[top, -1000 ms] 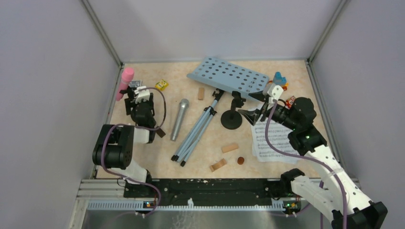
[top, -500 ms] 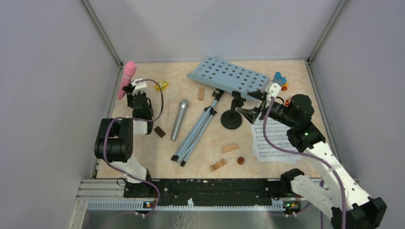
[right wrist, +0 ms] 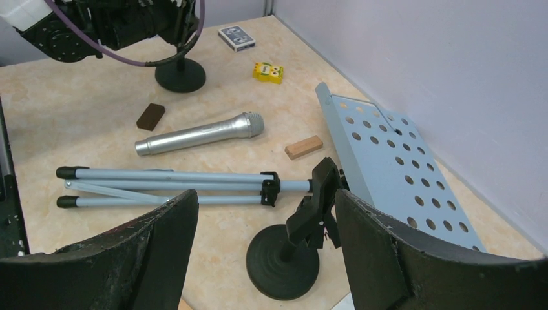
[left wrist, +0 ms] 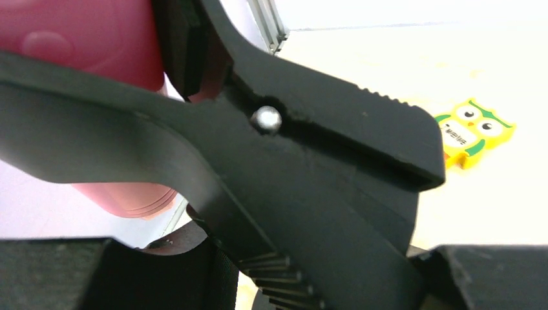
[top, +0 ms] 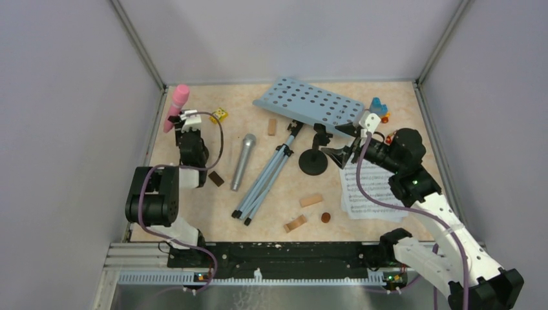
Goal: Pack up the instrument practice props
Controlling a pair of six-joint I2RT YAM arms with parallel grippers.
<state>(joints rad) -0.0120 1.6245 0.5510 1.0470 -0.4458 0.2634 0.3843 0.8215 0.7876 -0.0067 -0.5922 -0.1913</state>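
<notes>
The left claw [top: 179, 121], at ten o'clock, clamps the black clip [left wrist: 310, 168] (pink mic [top: 178, 103] in it), while the right claw [right wrist: 263, 200], at three, gapes apart.

One microphone [top: 176, 103] at table's far-left corner showing pink; other microphone [top: 243, 161] gleaming silver. Music rack [top: 310, 106] showing pale blue, patterned with round holes. Tripod legs [top: 266, 177] showing grey-blue, black-tipped. Sheet music [top: 349, 200] showing white under black notation. Mic holder [top: 313, 161] and holder clip [left wrist: 310, 161] showing black. Owl toy [left wrist: 472, 132] showing yellow, green, white. Table [top: 271, 223] showing beige marbling.
</notes>
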